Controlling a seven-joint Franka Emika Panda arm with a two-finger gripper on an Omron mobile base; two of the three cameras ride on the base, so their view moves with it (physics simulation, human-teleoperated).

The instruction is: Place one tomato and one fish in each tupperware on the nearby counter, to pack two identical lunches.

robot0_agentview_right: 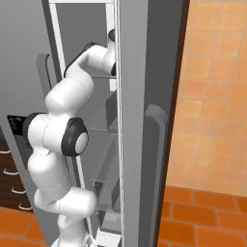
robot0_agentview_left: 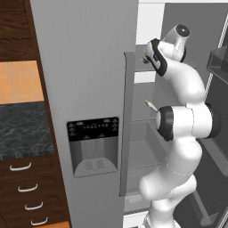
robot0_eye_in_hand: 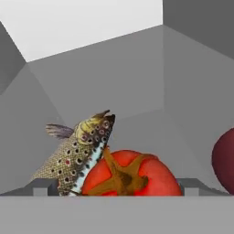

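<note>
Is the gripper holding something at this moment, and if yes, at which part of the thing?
Nothing is held. The gripper is open, its fingertips standing on either side of a tomato that lies against a spotted fish inside the fridge.

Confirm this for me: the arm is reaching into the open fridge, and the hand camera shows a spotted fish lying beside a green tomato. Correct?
One detail is off: the tomato is red, not green, as the hand view shows. The rest holds: the arm reaches into the open fridge, and the spotted fish lies right beside that tomato.
</note>
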